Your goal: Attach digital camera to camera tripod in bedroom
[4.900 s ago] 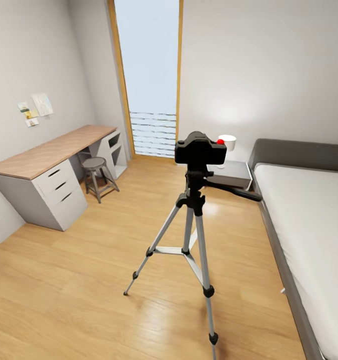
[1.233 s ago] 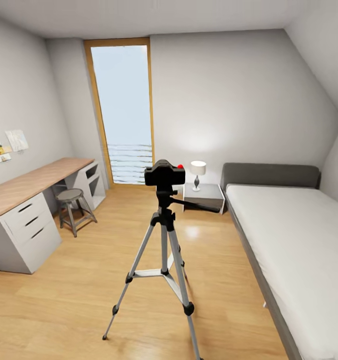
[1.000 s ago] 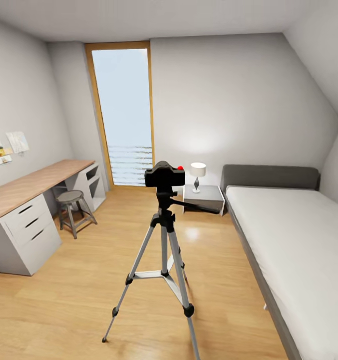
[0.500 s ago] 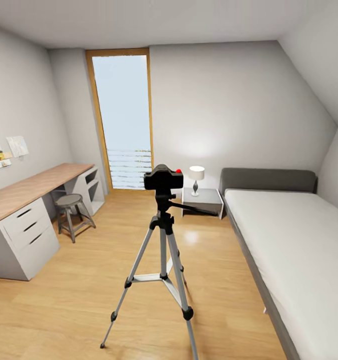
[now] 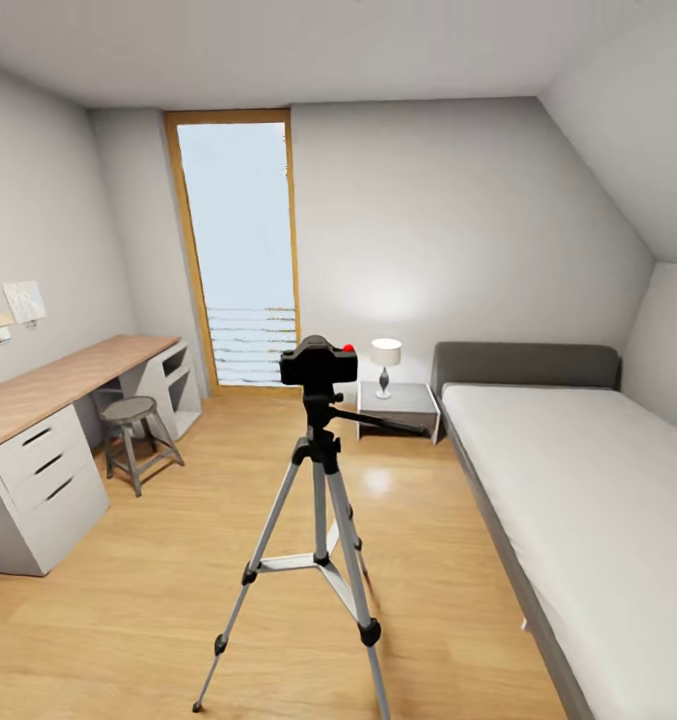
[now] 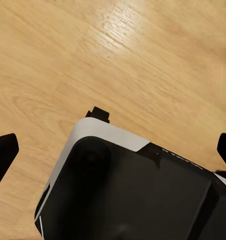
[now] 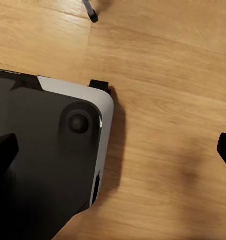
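One task thing on the other: the digital camera (image 5: 318,364) sits upright on the head of the camera tripod (image 5: 321,500), its red button (image 5: 348,348) at the top corner nearer the bed.
Tripod stance: three silver legs spread on the wood floor (image 5: 158,610), black feet down, the long pan handle (image 5: 378,421) pointing toward the bed side.
Place in room: the tripod stands mid-floor, well apart from the desk (image 5: 48,440) and round stool (image 5: 133,440) on one side and the grey bed (image 5: 588,480) on the other; the tall wood-framed window (image 5: 240,250), a nightstand (image 5: 398,405) and a lit lamp (image 5: 385,358) lie beyond it.
Task progress: judged from how things stand, the attaching looks done; the camera rests level on the mount with nothing holding it. Whether it is locked on cannot be told from here.
What is left: by the look of it nothing, beyond perhaps a check that the camera is seated firmly.
Left gripper (image 6: 113,150): spread wide and empty, its dark fingertips (image 6: 4,152) at the picture's two edges, aimed down at the floor over the robot's black-and-white base (image 6: 133,195).
Right gripper (image 7: 113,150): likewise spread wide, holding nothing, fingertips (image 7: 3,150) at the edges, over floor and base (image 7: 48,155); one tripod foot (image 7: 92,14) shows on the boards near the base.
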Motion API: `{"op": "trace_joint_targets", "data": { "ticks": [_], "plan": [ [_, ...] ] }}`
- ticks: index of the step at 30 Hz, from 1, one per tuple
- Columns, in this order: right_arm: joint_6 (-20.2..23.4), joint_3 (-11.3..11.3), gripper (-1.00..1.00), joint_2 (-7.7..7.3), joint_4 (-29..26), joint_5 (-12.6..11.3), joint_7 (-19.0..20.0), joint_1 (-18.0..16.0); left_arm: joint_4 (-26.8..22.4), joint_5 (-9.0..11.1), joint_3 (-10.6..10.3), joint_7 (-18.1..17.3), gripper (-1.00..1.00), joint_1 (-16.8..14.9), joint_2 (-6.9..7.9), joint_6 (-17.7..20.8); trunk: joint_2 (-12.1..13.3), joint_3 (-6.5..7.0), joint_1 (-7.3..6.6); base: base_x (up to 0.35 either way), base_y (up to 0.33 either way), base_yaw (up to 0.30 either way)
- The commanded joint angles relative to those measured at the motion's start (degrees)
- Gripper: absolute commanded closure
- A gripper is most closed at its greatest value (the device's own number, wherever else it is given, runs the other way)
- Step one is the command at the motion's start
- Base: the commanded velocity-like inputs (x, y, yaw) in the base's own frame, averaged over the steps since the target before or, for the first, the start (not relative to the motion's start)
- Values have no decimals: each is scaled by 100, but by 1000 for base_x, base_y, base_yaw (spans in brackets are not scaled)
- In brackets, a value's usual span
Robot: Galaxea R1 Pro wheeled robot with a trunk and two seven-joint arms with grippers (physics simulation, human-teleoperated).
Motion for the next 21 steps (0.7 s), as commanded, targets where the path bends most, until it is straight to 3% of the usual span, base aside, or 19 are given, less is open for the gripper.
{"op": "trace_joint_targets", "data": {
  "ticks": [1, 10, 21],
  "plan": [
    [-11, -49, -100, -3, 15, 50, 12, -7, -7, 46, -47, 27, -100, 0, -2, 22, -3, 7, 2, 0, 0, -86],
    [3, -48, -100, -8, 15, 50, 12, -6, 38, 55, -42, 26, -100, 0, -107, 22, -3, 46, 2, 0, 0, -45],
    [14, -42, -100, -10, 15, 73, 12, -6, 70, 64, -34, 19, -100, 106, -95, 22, -3, 56, 2, 0, 0, -6]
  ]
}}
